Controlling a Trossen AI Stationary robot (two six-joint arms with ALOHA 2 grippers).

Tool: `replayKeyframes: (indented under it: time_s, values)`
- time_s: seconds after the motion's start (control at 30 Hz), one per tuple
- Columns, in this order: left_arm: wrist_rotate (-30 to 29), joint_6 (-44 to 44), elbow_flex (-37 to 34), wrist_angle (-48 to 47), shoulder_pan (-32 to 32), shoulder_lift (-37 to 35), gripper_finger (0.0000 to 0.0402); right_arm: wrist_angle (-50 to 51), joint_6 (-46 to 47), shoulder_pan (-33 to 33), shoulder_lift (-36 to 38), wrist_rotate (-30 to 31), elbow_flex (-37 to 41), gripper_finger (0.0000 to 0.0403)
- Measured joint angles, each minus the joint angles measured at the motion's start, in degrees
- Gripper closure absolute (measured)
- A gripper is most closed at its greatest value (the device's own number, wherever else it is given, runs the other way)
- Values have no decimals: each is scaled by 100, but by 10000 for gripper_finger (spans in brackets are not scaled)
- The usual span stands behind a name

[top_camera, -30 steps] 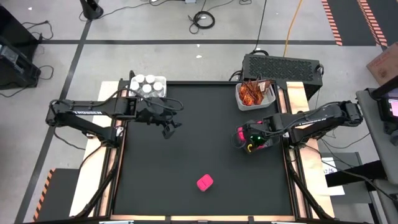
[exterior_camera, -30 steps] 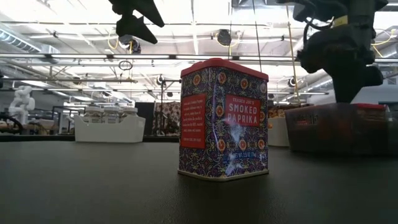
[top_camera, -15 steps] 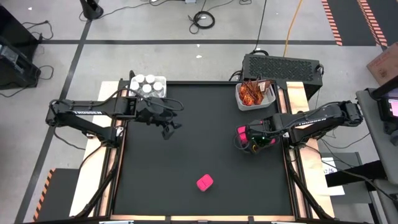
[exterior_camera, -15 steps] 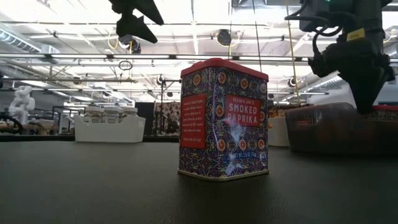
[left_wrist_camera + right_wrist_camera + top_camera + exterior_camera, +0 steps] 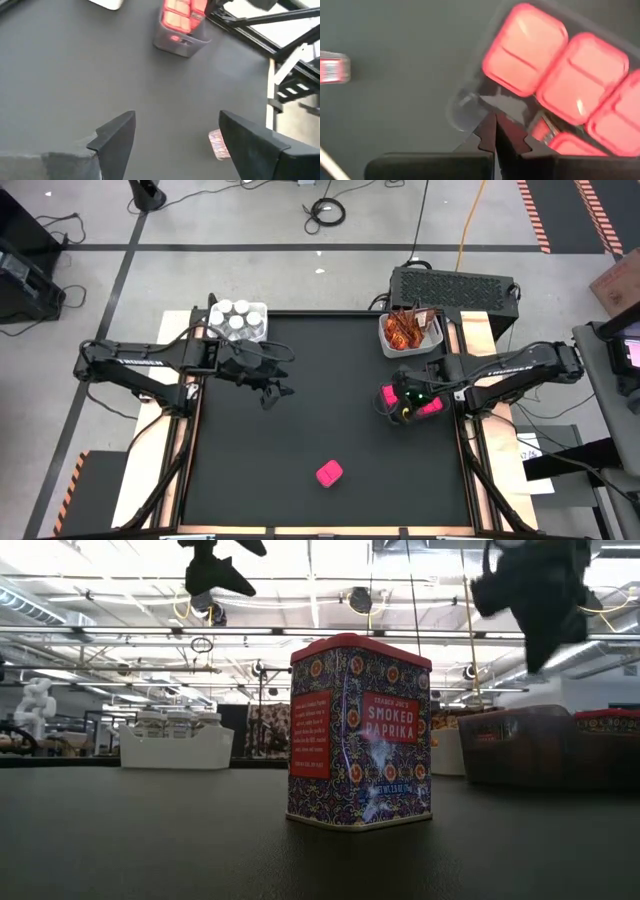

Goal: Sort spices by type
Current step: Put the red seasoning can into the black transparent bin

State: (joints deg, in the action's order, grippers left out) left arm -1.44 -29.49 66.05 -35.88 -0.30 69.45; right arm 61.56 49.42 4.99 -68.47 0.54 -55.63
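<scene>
Sorting appears nearly complete. The right end effector (image 5: 405, 406), fingers pressed together and empty, hangs above the dark bin of bright pink cube boxes (image 5: 555, 85). 1 pink cube box (image 5: 329, 473) sits loose on the black table (image 5: 300, 430), well apart from the spread, idle left end effector (image 5: 272, 392).
</scene>
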Motion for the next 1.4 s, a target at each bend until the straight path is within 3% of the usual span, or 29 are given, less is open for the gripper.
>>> replayKeyframes:
  time_s: [0.27,0.6,0.87,1.23,1.4]
  values:
    - [-24,-576,1,141,-617,134,112,-98,-671,0,2,296,-611,402]
    - [-31,-1072,3,151,-1838,525,112,-1159,-434,498,0,269,-626,402]
    - [-902,-1833,3,151,-2882,1070,112,-1329,54,729,0,281,-626,403]
    - [-1067,-3452,30,1808,-3413,2186,112,-930,-759,942,-2,552,-626,403]
    - [-1082,-4057,685,1317,-3387,2640,112,-281,-1287,1098,-2,555,-626,403]
